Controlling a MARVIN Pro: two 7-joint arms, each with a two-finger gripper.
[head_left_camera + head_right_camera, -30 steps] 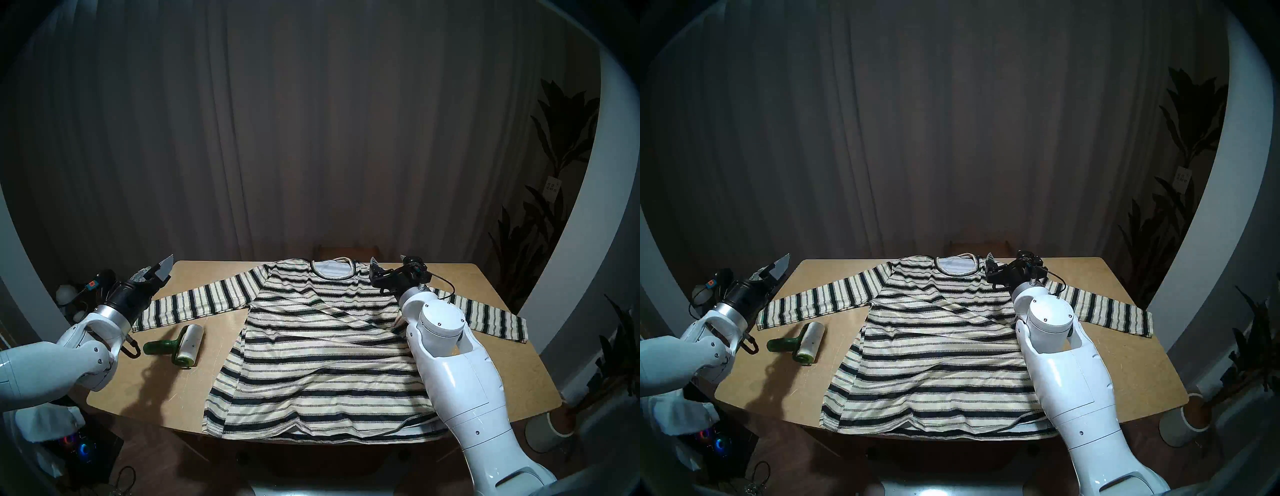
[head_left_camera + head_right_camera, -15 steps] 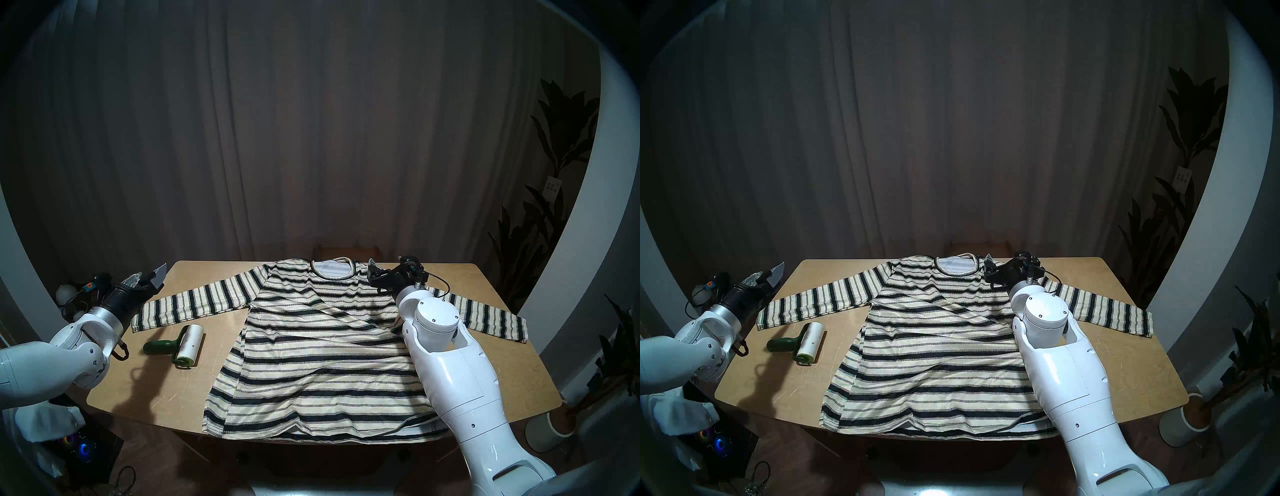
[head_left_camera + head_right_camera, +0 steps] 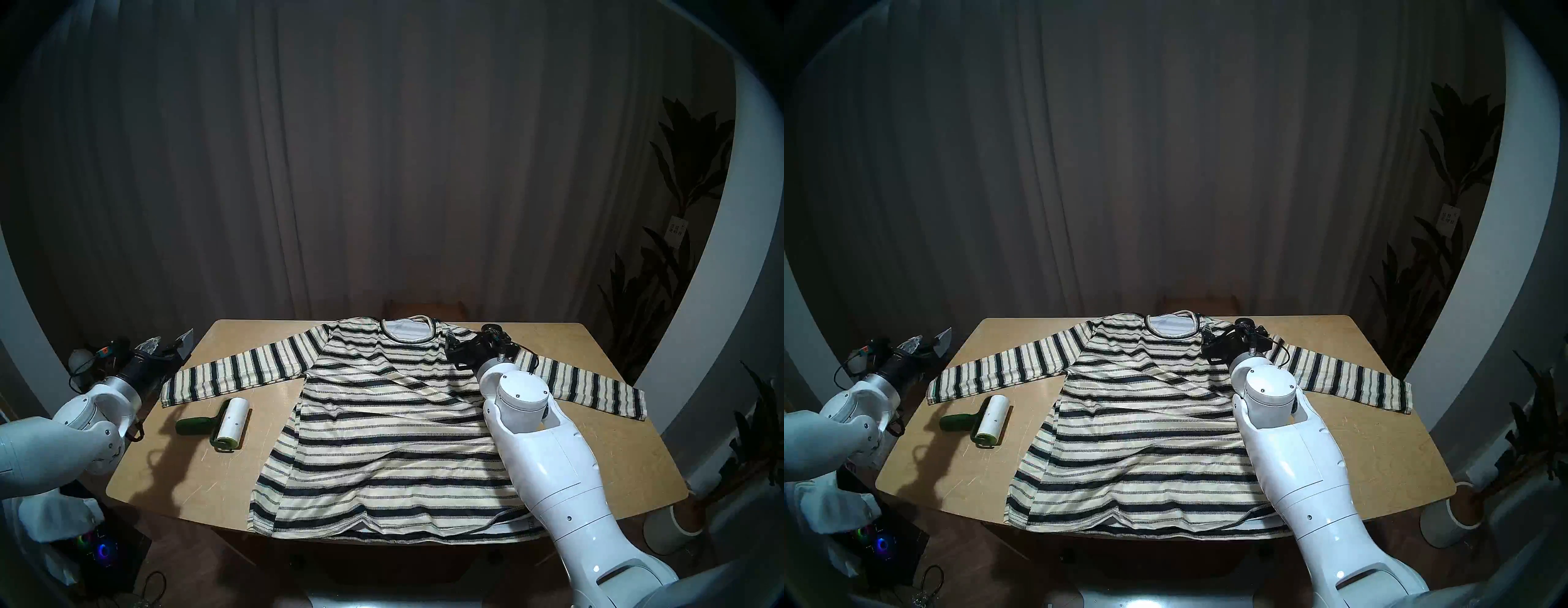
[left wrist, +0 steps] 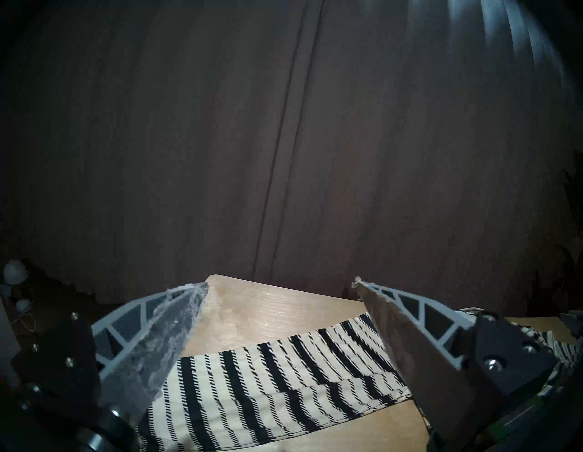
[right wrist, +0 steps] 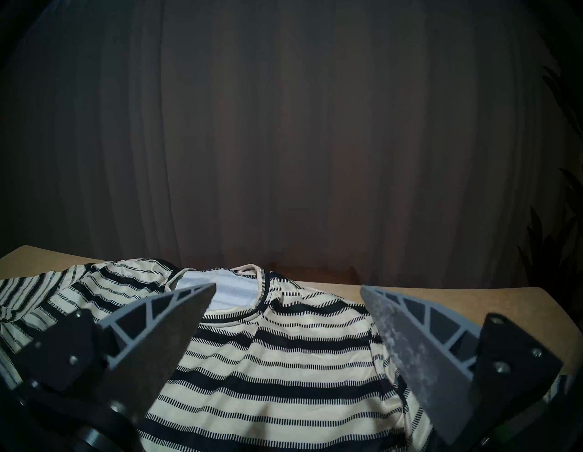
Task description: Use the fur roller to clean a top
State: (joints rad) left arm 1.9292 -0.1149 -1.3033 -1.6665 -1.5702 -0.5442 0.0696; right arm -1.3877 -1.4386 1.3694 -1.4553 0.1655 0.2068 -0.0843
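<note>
The striped cream and black top (image 3: 382, 424) lies spread flat on the wooden table (image 3: 594, 446), neckline at the far edge. The fur roller (image 3: 225, 424), a white roll with a dark green handle, lies on the table left of the top, below its left sleeve. My left gripper (image 3: 169, 339) is open and empty beyond the table's left edge, near the sleeve's cuff (image 4: 268, 378). My right gripper (image 3: 450, 339) is open and empty, low over the top's right shoulder beside the neckline (image 5: 239, 303). Whether it touches the cloth, I cannot tell.
A dark curtain hangs behind the table. Potted plants (image 3: 679, 170) stand at the right. A plain white cloth (image 3: 55, 518) and a lit device (image 3: 102, 552) are on the floor at the left. A wooden chair back (image 3: 424, 308) shows behind the table.
My left arm has drawn back to the left and sunk, off the table's edge. My right gripper has sunk lower and slightly left over the top's shoulder. The roller and top have not moved.
</note>
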